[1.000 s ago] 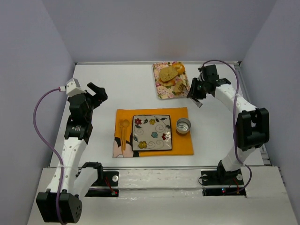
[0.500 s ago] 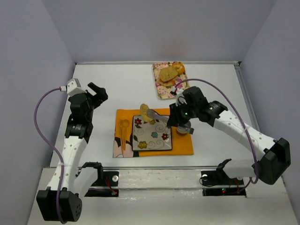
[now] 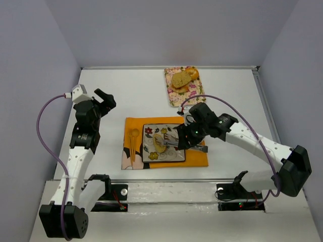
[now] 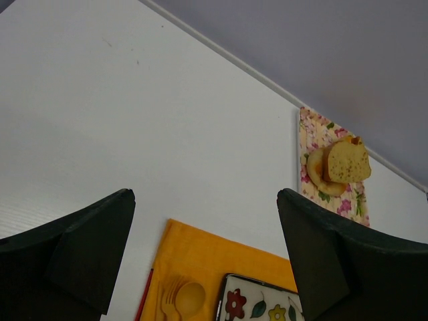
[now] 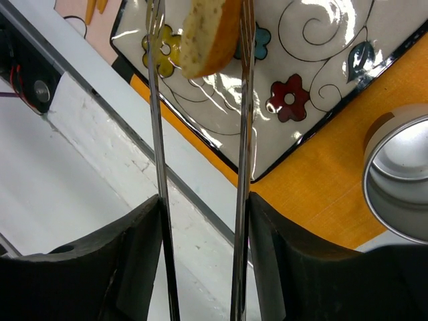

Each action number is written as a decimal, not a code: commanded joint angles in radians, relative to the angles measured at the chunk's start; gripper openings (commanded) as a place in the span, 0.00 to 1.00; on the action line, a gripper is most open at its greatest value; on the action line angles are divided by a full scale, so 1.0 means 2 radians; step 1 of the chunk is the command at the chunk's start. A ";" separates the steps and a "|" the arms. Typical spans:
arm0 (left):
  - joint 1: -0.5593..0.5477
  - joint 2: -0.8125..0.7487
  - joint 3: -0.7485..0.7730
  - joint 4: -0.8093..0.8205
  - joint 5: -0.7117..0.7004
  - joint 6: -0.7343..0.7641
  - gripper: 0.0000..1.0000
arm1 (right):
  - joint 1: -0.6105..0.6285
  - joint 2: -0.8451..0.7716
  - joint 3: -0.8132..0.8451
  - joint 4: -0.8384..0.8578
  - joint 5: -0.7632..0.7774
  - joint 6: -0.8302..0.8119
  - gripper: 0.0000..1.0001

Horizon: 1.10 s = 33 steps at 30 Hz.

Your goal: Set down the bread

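Tan slice: the small bread (image 5: 208, 32) is loose, edge-on between my opening right fingers (image 5: 155, 100), over the left-middle of the flowered plate (image 3: 146, 157).
Grip: a widening gap, with the long metal tips letting go of the crust.
What just moved: a second ago this arm was back at the floral tray (image 3: 171, 97). Half a second ago the slice rode high over the plate's far edge. Now it's lower and further in.
Contact: I can't tell whether the slice touches the plate yet.
Meaning: the carry looks done, and I judge only finishing the release and backing away remain for this piece.
Still waiting: the larger bread slice (image 3: 179, 79) sits on the tray with the pastries (image 3: 192, 71).
Watch: the metal cup (image 5: 400, 179) stands just beside the plate's corner on the orange mat (image 3: 194, 159), near my wrist.
Left fingers (image 4: 80, 254): spread wide and empty, parked over the tabletop (image 4: 134, 120), unchanged.
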 commanded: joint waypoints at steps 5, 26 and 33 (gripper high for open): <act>0.002 -0.001 -0.001 0.019 -0.008 0.001 0.99 | 0.002 -0.001 0.047 0.004 0.029 0.002 0.59; 0.002 -0.001 -0.001 0.020 -0.006 0.000 0.99 | -0.184 0.142 0.223 0.056 0.128 0.018 0.53; 0.002 0.001 0.000 0.017 -0.011 0.001 0.99 | -0.262 0.244 0.303 0.070 0.080 0.027 0.52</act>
